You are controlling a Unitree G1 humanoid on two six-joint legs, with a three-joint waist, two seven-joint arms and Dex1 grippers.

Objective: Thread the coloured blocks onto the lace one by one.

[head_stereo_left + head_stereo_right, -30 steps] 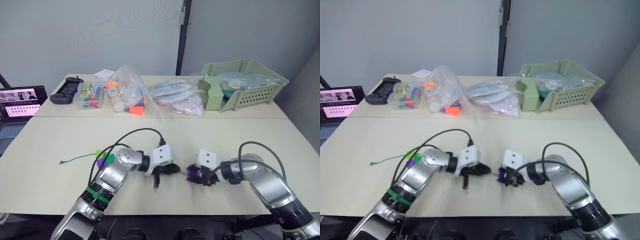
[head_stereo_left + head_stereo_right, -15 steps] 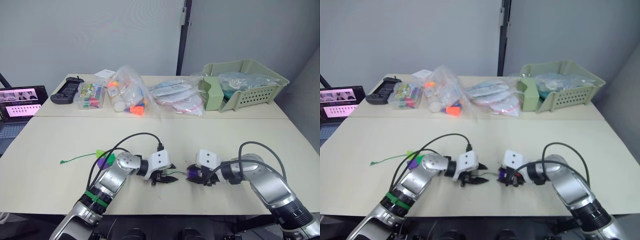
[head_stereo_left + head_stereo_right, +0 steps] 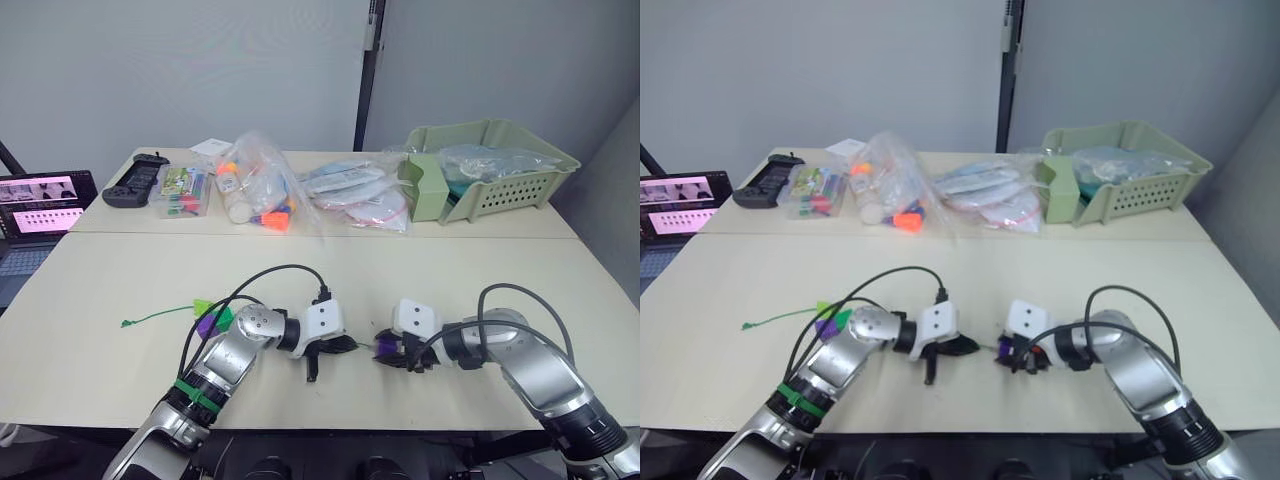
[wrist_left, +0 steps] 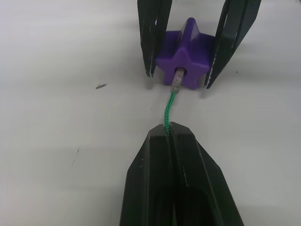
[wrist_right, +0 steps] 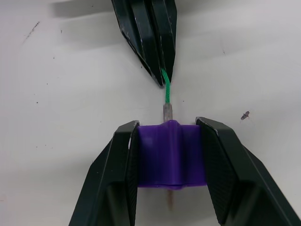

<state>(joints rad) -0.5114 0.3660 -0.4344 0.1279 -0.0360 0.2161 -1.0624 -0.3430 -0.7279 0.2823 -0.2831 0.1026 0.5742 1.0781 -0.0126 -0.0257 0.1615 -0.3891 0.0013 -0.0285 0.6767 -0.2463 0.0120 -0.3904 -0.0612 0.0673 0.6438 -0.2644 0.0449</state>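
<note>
Left gripper (image 4: 168, 134) nearer purple block (image 4: 184, 60), lace (image 4: 167, 109) apparently entering, beige table (image 3: 100, 290)

Between the arms, the lace (image 3: 160, 316) drops out of sight behind the left arm, so its run from the far-left end on the bench (image 3: 90, 290) to the left hand (image 4: 170, 134) cannot be followed. In the left wrist view the pale tip disappears into the purple block (image 4: 184, 55), and how far it reaches inside cannot be told. The laptop (image 3: 40, 205) at the left edge is cut off, and the items in the clear bags (image 3: 262, 190) at upper centre are too small to identify.
</note>
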